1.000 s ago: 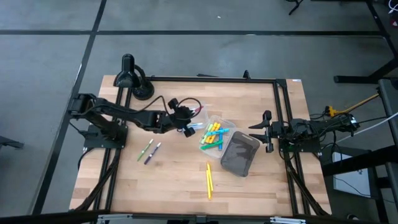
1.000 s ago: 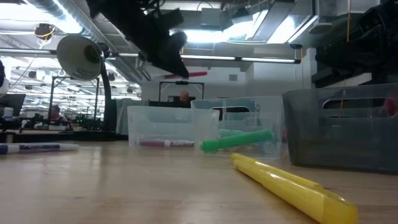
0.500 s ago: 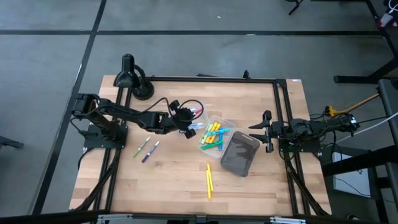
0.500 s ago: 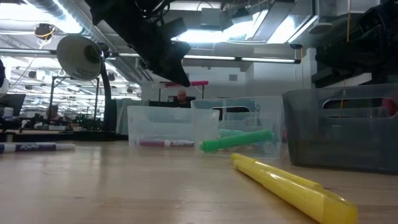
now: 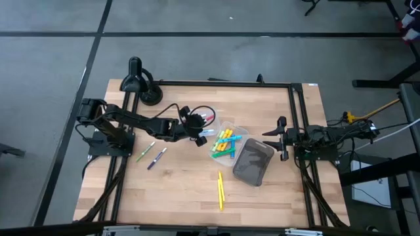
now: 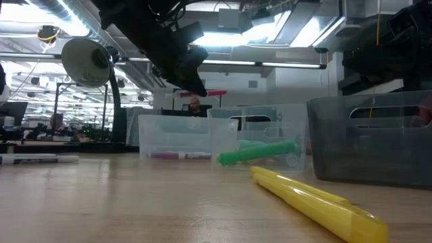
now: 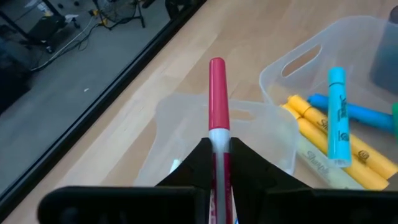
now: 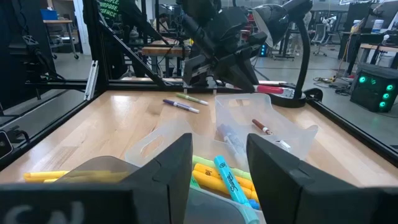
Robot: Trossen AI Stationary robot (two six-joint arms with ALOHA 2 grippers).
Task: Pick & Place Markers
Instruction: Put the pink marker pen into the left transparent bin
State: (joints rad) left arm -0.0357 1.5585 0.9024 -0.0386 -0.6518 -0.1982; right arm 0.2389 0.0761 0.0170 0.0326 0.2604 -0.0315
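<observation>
left gripper (image 7: 219,152): closed on a pink marker (image 7: 217,93); you see it just left of centre in the high view, over the clear trays.
held marker: its long axis runs straight out ahead of the fingers, cap end forward, pointing across the nearer clear tray (image 7: 186,118).
key relation: the nearer clear tray lies directly under and ahead of the marker tip; judged, your release only needs the tip kept inside that tray's walls, since the marker overhangs the far rim toward the table (image 5: 262,105).
second tray (image 5: 226,145): just right of the first, at frame centre in the high view; holds yellow, blue and green markers piled crosswise.
loose markers: two on the table at left centre of the high view, a green one (image 5: 142,153) and a purple one (image 5: 156,157), lying side by side on a diagonal; two yellow markers side by side at lower centre, long axes running up and down the frame.
nearer arm: judged, the left arm is nearer the green and purple pair; the yellow ones lie between both arms, somewhat closer to the right.
right gripper (image 5: 281,139): fingers spread open, holding nothing, waiting at right centre of the high view, just right of the dark grey bin (image 5: 253,162).
stage: judged, you are at the drop of one marker, with four more on the table.
</observation>
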